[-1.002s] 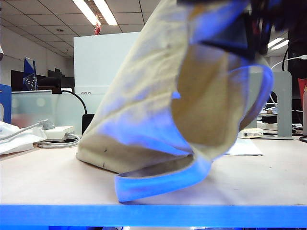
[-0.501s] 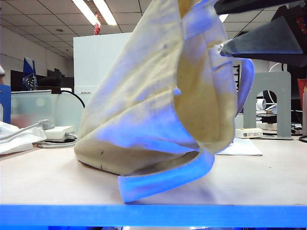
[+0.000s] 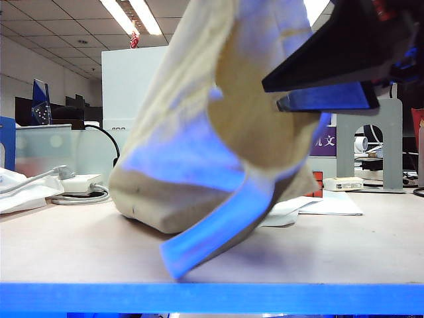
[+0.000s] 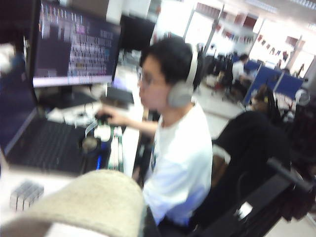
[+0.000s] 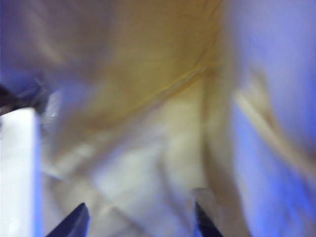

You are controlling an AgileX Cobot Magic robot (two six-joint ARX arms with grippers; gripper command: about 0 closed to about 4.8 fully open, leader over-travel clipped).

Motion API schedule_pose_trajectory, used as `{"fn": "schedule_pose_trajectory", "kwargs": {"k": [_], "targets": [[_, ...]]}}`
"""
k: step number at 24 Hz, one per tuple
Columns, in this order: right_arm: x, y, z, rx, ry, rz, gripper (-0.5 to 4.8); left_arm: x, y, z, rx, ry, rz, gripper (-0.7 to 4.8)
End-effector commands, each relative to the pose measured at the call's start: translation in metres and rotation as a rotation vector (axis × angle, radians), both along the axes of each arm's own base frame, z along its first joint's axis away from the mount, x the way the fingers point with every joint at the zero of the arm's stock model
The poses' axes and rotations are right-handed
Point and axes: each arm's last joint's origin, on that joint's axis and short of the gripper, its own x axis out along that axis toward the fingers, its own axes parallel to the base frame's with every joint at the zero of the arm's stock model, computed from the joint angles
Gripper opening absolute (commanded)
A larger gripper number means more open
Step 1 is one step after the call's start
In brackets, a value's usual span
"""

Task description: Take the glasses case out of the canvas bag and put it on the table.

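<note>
The large floppy beige canvas bag (image 3: 199, 132) stands lifted off its base, its upper part hoisted out of the top of the exterior view while its rounded bottom rests on the pale beige counter (image 3: 358, 248) with the bright blue front edge. Its mouth gapes toward the right, showing a tan woven inner lining; nothing inside can be made out, and the bright blue glasses case does not show in any view. A long flat strap handle (image 3: 212, 232) droops from the bag down to the counter, tinted blue by the light.

The right hand (image 5: 138, 222) points into the open mouth of the bag: in its wrist view two dark fingertips (image 5: 74, 222) stand apart with soft, creased cloth filling the space ahead, touching nothing that can be seen. In the exterior view its dark wedge-shaped fingers sit at the bag's opening, upper right.

The left hand is not itself visible; its wrist view shows a fold of coarse beige canvas close under the camera, and its fingers are pressed together, seemingly on the bag's cloth.

Compared with a second ago, the bag leans further left, the strap has swung down and forward, and the right hand has come lower into the opening. A white crumpled wrapper (image 3: 285, 213) now shows beside the bag.
</note>
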Motion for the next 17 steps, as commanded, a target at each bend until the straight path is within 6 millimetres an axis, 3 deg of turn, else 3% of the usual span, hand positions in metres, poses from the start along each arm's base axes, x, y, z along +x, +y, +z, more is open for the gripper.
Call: {"fn": "schedule_pose_trajectory", "kwargs": {"k": [1, 7, 13, 15, 17], "targets": [[0.006, 0.007, 0.008, 0.069, -0.081, 0.017, 2.70, -0.010, 0.006, 0.018, -0.084, -0.062, -0.033, -0.06], [-0.002, 0.022, 0.009, 0.080, -0.074, 0.011, 2.64, -0.009, 0.006, 0.016, -0.069, -0.064, -0.093, -0.06], [0.010, 0.027, -0.009, 0.015, -0.011, -0.054, 2.64, -0.017, 0.006, 0.013, -0.006, -0.009, -0.326, -0.06], [0.012, 0.030, -0.006, 0.019, -0.010, -0.051, 2.64, -0.015, 0.005, 0.008, 0.027, 0.043, -0.313, -0.03], [0.016, 0.035, 0.011, 0.057, -0.043, -0.008, 2.64, -0.008, 0.006, -0.001, 0.064, 0.088, -0.236, 1.55]]}}
